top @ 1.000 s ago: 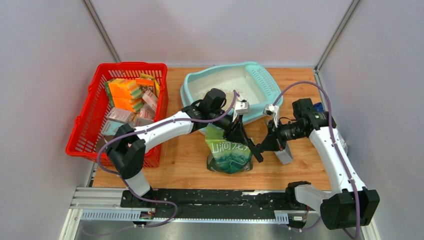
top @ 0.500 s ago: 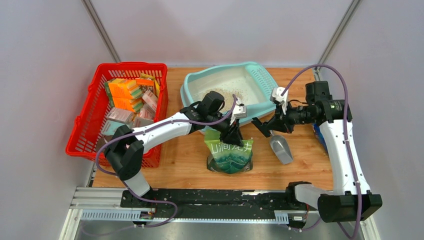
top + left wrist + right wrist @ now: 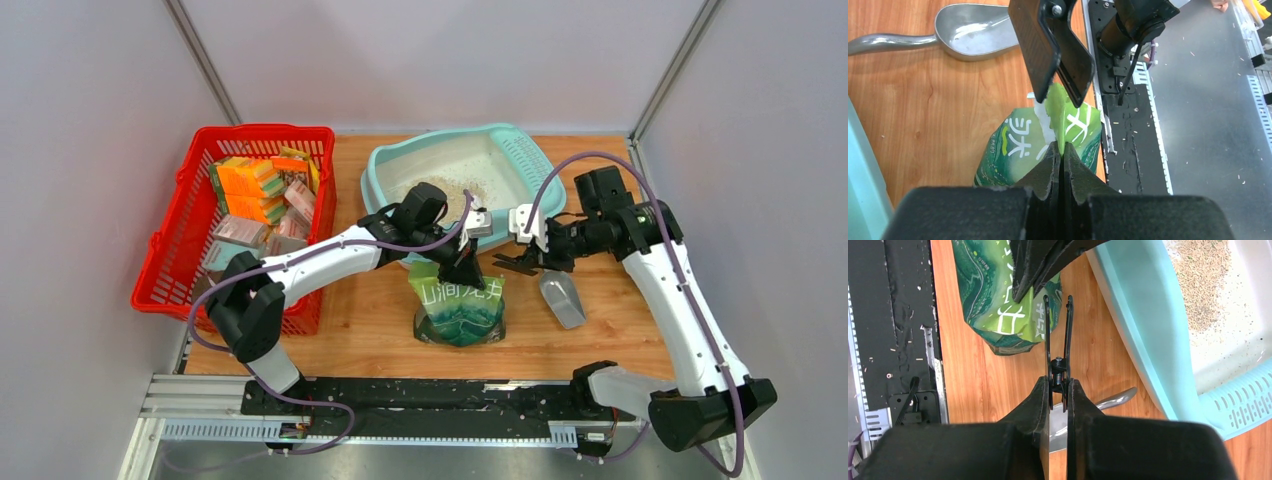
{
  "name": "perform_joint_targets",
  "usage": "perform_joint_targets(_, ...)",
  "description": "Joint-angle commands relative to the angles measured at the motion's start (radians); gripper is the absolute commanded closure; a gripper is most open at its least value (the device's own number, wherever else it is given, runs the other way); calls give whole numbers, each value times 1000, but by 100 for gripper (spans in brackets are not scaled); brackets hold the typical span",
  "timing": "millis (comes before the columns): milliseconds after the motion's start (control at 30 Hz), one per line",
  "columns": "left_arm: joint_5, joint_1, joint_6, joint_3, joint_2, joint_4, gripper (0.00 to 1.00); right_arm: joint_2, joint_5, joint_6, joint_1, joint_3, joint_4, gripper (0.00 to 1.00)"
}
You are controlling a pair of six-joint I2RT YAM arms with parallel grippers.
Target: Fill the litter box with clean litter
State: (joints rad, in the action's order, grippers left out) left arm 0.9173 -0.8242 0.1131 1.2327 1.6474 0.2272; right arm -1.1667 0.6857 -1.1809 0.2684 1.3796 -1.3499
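The light-teal litter box [image 3: 385, 162] stands at the back centre with a patch of beige clean litter [image 3: 443, 190] inside; both also show in the right wrist view, the box [image 3: 1143, 325] and the litter [image 3: 1198, 280]. My left gripper [image 3: 465, 266] [image 3: 1062, 150] is shut on the top edge of the green printed bag [image 3: 460, 310] [image 3: 1013, 150], which stands upright in front of the box. My right gripper [image 3: 532, 258] [image 3: 1058, 387] is shut on a black spring clip [image 3: 1058, 365] [image 3: 1048, 45], whose tips sit at the bag's top [image 3: 993, 295], right beside the left fingers.
A grey metal scoop [image 3: 562, 296] [image 3: 973, 30] lies on the wood right of the bag, under my right gripper. A red mesh basket [image 3: 170, 250] of packets stands at the left. The black rail runs along the near edge.
My right arm swung the clip up and right away from the bag, then back left to the bag's top. My left gripper has just shut on the bag.
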Motion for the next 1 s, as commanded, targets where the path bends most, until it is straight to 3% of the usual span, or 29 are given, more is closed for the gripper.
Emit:
perform_joint_targets(0, -11, 8, 19, -4, -50, -22, 98, 35, -61, -11, 49, -11, -316, 100)
perform_joint_targets(267, -84, 7, 83, 4, -80, 23, 100, 29, -100, 98, 100, -31, -316, 100)
perform_joint_targets(833, -78, -1, 89, -9, -101, 9, 100, -21, -178, 176, 163, -67, -316, 100)
perform_joint_targets(967, -110, -1, 92, -9, -107, 23, 83, -36, -202, 210, 222, -56, -316, 100)
